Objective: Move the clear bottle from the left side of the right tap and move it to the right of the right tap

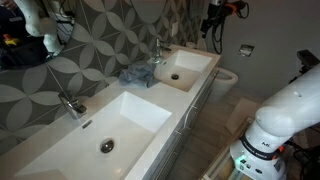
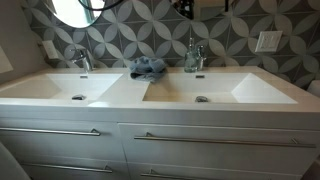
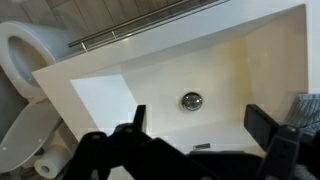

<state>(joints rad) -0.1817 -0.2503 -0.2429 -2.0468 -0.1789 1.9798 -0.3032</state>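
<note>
The clear bottle (image 2: 189, 52) stands at the back of the white counter, close against the left side of the right tap (image 2: 198, 62). In an exterior view the bottle and tap (image 1: 158, 52) overlap and are hard to tell apart. In the wrist view my gripper (image 3: 204, 128) is open and empty. It hangs above the right sink basin (image 3: 230, 70), with the drain (image 3: 191, 100) between its fingers. The bottle is out of the wrist view.
A blue cloth (image 2: 148, 68) lies on the counter between the two basins, left of the right tap. The left tap (image 2: 82, 60) stands behind the left basin. A toilet (image 3: 30, 45) stands beside the counter's end. My arm's white base (image 1: 275, 120) is in front of the counter.
</note>
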